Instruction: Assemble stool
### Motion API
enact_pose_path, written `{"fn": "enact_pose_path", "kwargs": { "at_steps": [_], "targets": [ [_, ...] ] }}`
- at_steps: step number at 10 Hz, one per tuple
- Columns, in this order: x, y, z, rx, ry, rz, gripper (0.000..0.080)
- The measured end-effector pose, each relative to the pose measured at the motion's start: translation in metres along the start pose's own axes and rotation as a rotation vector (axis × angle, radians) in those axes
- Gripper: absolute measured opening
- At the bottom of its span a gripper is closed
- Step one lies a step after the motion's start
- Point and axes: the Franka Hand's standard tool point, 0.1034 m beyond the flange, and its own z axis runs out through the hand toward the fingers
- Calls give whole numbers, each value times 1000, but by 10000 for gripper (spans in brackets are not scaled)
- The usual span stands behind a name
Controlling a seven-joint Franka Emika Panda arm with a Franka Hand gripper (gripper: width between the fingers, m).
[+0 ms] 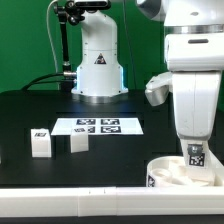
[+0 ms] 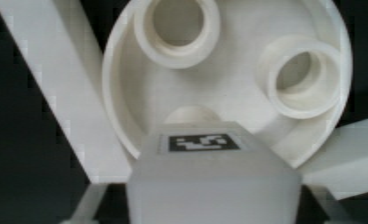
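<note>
At the exterior view's left, a first leg (image 1: 40,143) and a second leg (image 1: 78,142) are seen standing loose on the black counter (image 1: 30,110), near each other and well apart from the seat. Neither is fitted.

In the middle, the marker board (image 1: 100,126) lies flat, just behind the two legs.

At the exterior view's right, the gripper (image 1: 196,150) is lowered over the round seat (image 1: 168,174), which rests at the counter's near corner. A third leg (image 1: 196,157), its tag facing the camera, stands between the jaws, which are still closing on its sides.

In the wrist view the same leg (image 2: 207,165) is seen in front of the seat's inner face (image 2: 199,95). Two round sockets (image 2: 172,30) are shown empty. Whether the leg is already seated in a third socket cannot be told, as that spot is hidden by the leg itself. A white bar (image 2: 65,90) lies just beside the seat's rim.

The assembly is judged to be at an early stage. At most one leg is being placed, and two are left to be fetched and fitted.
</note>
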Motion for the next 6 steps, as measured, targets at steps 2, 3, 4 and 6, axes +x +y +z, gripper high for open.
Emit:
{"fn": "enact_pose_path", "kwargs": {
  "at_steps": [2, 3, 4, 6],
  "targets": [
    [0, 0, 0, 0, 0, 15, 337],
    [0, 0, 0, 0, 0, 39, 337],
    [0, 0, 0, 0, 0, 40, 337],
    [0, 0, 0, 1, 1, 197, 337]
  ]
}}
